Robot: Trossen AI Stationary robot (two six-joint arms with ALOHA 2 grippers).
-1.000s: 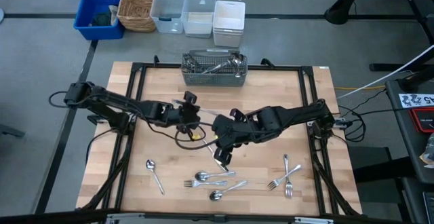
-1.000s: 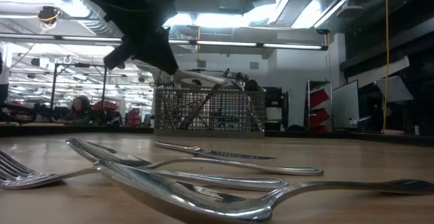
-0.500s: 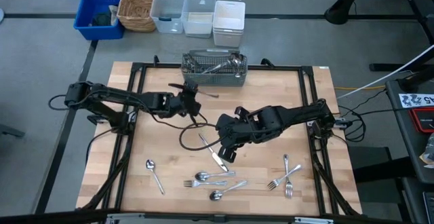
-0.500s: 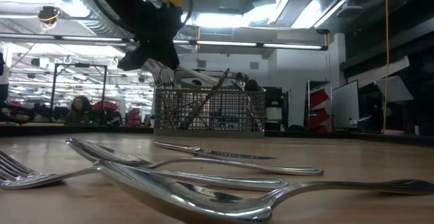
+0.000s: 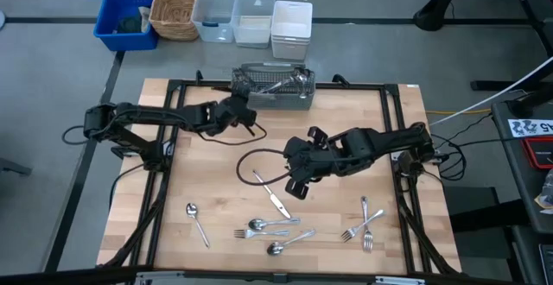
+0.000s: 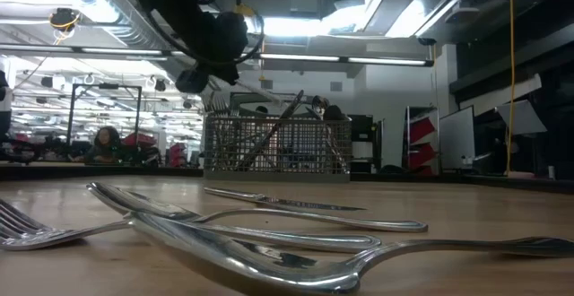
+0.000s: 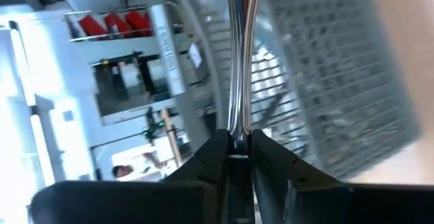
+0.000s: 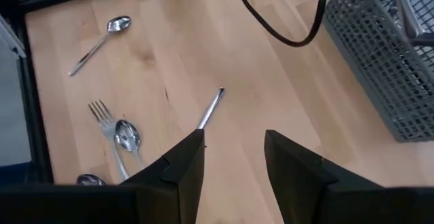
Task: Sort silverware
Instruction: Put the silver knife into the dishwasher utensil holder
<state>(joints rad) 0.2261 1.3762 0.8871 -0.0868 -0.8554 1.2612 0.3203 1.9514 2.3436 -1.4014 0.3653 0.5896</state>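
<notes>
My left gripper point(image 5: 245, 117) hovers just short of the grey wire-mesh basket point(image 5: 272, 89) at the table's far edge, shut on a slim shiny piece of silverware point(image 7: 239, 61); which kind it is, I cannot tell. The basket stands on the table with several pieces upright in it. My right gripper point(image 5: 298, 180) hangs open above mid-table, with nothing between its fingers. A knife point(image 5: 272, 197) lies flat just nearer than it. More spoons point(image 5: 259, 224) and forks point(image 5: 359, 231) lie along the near edge. My left gripper pinches one end of the silverware piece point(image 7: 237, 132) between its two fingers. The piece runs straight on from the fingertips, in line with them, toward the basket point(image 7: 339, 68). It is lifted clear of the table.
A lone spoon point(image 5: 196, 218) lies near left. A black cable point(image 5: 259, 157) loops over mid-table between the arms. Beyond the far edge stand a blue bin point(image 5: 125, 17), a wicker basket point(image 5: 173, 9) and pale plastic containers point(image 5: 259, 17). Bare wood shows at far right.
My left gripper has carried the silverware piece from mid-table toward the far edge, up to the basket, rising a little and rolling its wrist. My right gripper has drawn back slightly up and toward the right edge, uncovering the knife, which stays flat on the table.
</notes>
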